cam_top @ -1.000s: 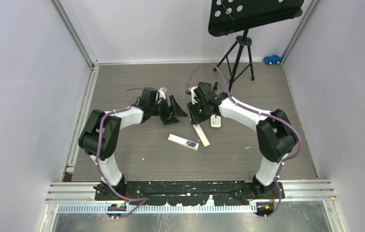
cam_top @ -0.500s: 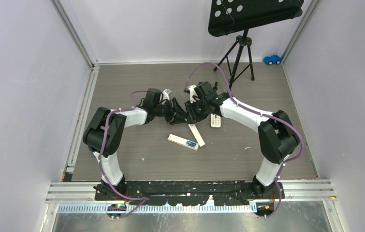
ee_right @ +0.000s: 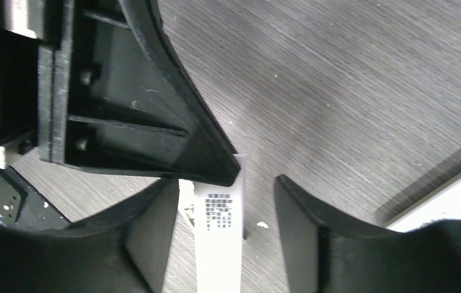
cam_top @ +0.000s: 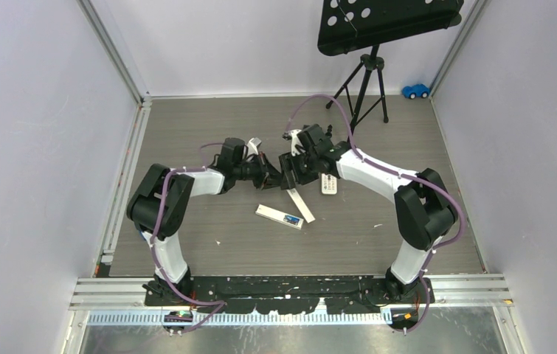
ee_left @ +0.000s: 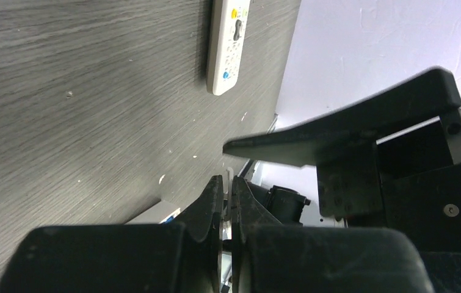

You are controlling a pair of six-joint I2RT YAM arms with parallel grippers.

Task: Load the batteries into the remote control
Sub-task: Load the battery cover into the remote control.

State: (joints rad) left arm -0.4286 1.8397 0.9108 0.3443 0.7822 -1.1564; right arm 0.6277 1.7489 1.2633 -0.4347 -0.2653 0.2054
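1. The left fingers (ee_left: 210, 204) are pressed together on the far end of a long white strip (ee_right: 218, 244).
2. The strip is thin and has a small label with tiny print on it.
3. The right fingers (ee_right: 313, 226) are apart, one on each side of the strip. There is a gap between the strip and one of them.
4. The strip slants away from the held end. I cannot tell if its near end rests on the desk (cam_top: 187, 133).
5. A flat remote (cam_top: 279, 216) lies on the desk just beside the strip's near end, on the left.
6. A small blue spot (cam_top: 291, 219) shows on that remote. It is too small to tell if it is a battery.
7. I cannot see any loose batteries.
8. A second remote (cam_top: 329, 184), with little buttons, lies on the desk just to the right of the strip.
9. A black stand (cam_top: 364, 81) on three legs is well behind the strip.
10. A tiny blue toy car (cam_top: 415, 91) sits far behind the strip, to the right, by the wall.
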